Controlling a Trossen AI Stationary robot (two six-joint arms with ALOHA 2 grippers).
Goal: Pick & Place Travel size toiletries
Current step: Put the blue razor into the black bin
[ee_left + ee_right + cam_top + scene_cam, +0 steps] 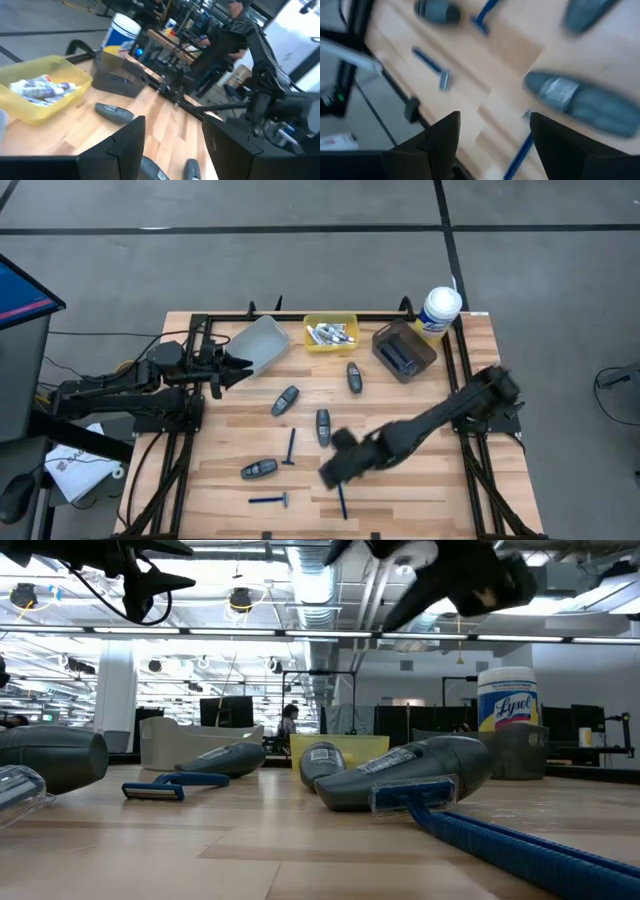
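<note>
Overhead, the right gripper (335, 470) hovers above a razor (342, 502) near the tabletop's (420, 480) front edge; the left gripper (240, 367) sits by the grey bin (262, 343). Pods (286, 400) and razors lie scattered — tubes (332, 334) fill the yellow bin (331, 347). Wrist views show both jaws apart, empty.

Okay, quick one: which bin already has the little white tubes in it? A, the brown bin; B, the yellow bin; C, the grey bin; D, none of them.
B: the high view shows a cluster of white tubes lying inside the yellow bin, which sits between the grey bin and the brown bin.
</note>
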